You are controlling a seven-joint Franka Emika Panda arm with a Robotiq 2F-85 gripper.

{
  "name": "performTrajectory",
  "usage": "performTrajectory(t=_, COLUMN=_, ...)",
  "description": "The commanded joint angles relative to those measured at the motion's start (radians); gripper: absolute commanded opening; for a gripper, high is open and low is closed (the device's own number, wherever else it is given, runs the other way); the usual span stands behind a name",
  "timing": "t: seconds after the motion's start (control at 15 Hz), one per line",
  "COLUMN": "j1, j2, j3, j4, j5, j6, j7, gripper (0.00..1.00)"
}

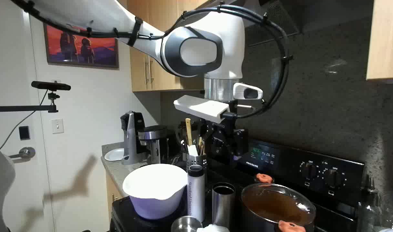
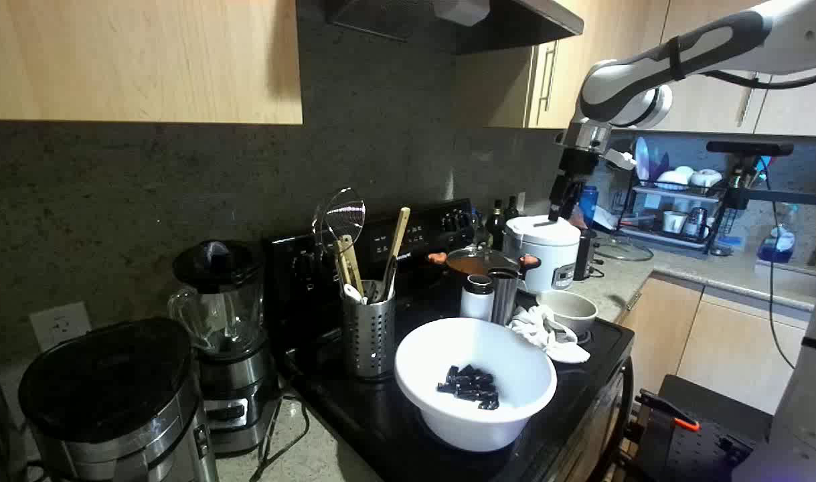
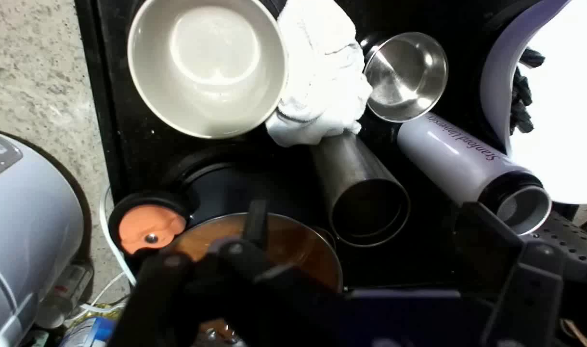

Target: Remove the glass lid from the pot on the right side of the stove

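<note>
The pot's mouth is covered by a clear glass lid; brown contents (image 1: pixel 273 206) show inside the rim, and it sits on the stove (image 2: pixel 374 415) with orange handles (image 1: pixel 289 226) on opposite sides. In an exterior view another clear glass lid (image 2: pixel 623 249) lies on the counter (image 2: pixel 702 271), beyond a white cooker (image 2: pixel 535 261) and near a dish rack (image 2: pixel 675 193). Above the stove hangs the gripper (image 3: pixel 365 212), pointing down, its two fingers (image 3: pixel 258 224) spread well apart and partly hiding the pot in the wrist view. Just beside the pot stands an upright steel tumbler (image 1: pixel 222 206), and near that a white bottle (image 1: pixel 196 196) lettered "Stanford". A crumpled white cloth (image 3: pixel 319 72) lies between a beige bowl (image 3: pixel 216 48) and a small steel cup (image 3: pixel 409 62). Farther out, a large white bowl (image 2: pixel 474 435) holds dark pieces (image 2: pixel 471 386), and near it a perforated metal holder (image 2: pixel 369 338) carries kitchen utensils (image 2: pixel 395 244). A blender (image 2: pixel 220 314) and a black-topped silver appliance (image 2: pixel 106 402) stand well apart from the pot.
</note>
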Motion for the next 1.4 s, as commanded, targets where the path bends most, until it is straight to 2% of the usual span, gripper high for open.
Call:
performTrajectory(t=0.0, j1=-0.034, j2=0.004, j3=0.031, j4=0.002, j5=0.010, j6=-0.003, j7=-0.008, gripper=1.00)
performTrajectory(t=0.2, j1=-0.034, j2=0.004, j3=0.031, j4=0.002, j5=0.010, j6=-0.003, j7=-0.008, gripper=1.00)
performTrajectory(t=0.4, j1=-0.045, j2=0.031, j3=0.055, j4=0.013, j5=0.008, j6=0.022, j7=0.066, gripper=1.00)
performTrajectory(t=0.53, j1=-0.049, j2=0.067, j3=0.076, j4=0.022, j5=0.009, j6=0.068, j7=0.139, gripper=1.00)
performTrajectory(t=1.0, j1=-0.052, j2=0.268, j3=0.159, j4=0.074, j5=-0.029, j6=0.356, j7=0.439, gripper=1.00)
performTrajectory(t=1.13, j1=-0.054, j2=0.340, j3=0.169, j4=0.110, j5=-0.071, j6=0.403, j7=0.530, gripper=1.00)
performTrajectory(t=1.33, j1=-0.049, j2=0.446, j3=0.160, j4=0.195, j5=-0.141, j6=0.413, j7=0.660, gripper=1.00)
